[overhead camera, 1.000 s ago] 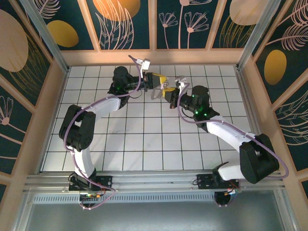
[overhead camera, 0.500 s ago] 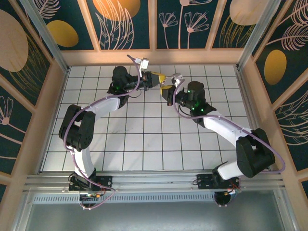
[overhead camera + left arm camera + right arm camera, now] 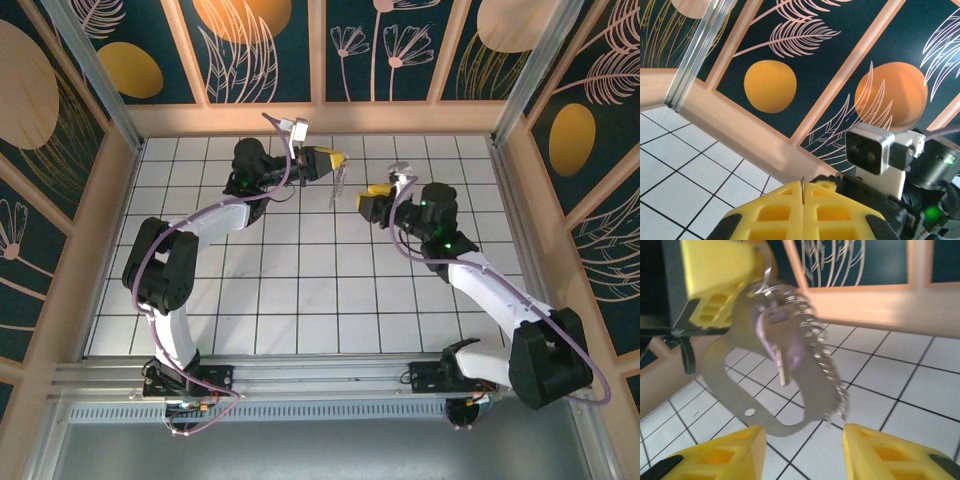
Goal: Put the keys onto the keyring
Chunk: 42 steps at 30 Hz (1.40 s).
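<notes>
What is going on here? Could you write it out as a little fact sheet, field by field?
Setting: white tiled table
Left gripper: shut on the keyring, holding it in the air over the tiles
Key: lilac head, hanging near the top of the keyring, apparently threaded on
Chain: dangling along the keyring's side
Right gripper: open, empty, facing the keyring without touching it
</notes>
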Available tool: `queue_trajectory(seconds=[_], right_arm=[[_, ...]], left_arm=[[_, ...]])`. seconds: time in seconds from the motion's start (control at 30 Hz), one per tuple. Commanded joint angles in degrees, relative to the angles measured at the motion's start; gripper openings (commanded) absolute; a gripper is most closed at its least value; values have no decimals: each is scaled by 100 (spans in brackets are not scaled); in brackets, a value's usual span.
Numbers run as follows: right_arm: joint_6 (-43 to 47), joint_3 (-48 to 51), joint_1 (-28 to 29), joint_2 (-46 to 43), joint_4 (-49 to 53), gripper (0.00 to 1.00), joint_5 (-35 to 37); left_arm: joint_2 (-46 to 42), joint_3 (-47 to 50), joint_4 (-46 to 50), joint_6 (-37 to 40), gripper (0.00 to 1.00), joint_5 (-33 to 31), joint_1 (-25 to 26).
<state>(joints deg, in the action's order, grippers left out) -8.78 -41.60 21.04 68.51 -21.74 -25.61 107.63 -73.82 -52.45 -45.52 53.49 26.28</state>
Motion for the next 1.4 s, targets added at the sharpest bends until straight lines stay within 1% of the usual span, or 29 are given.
queue_trajectory(seconds=[0.0,0.23,0.4,0.5,0.67,0.77,0.83,0.97,1.37], right_arm=[[-447,3,-264,-91,-368,44,-105],[-1021,-763,-300,533,-683,38,-54],[-1281,-1135,-246,977,-879,36,-47],[-1346,-1244,-54,1143,-954,34,-101],[-1103,-1152,542,1199,-885,33,7],[-1030,-1004,665,1204,-867,32,93],[-1024,-886,588,1166,-888,32,183],[-1100,-712,366,1023,-960,32,74],[-1037,-336,-201,225,-727,32,-132]], left_arm=[[-50,-19,-371,-75,0,47,35],[-53,47,-372,-67,0,38,35],[-50,61,-372,-64,0,21,44],[-24,61,-376,-67,0,-21,46],[42,35,-407,-81,0,-45,44],[74,21,-444,-112,0,-41,44],[82,17,-463,-127,0,-41,52],[73,24,-468,-133,0,-21,54],[65,-1,-490,-146,0,7,52]])
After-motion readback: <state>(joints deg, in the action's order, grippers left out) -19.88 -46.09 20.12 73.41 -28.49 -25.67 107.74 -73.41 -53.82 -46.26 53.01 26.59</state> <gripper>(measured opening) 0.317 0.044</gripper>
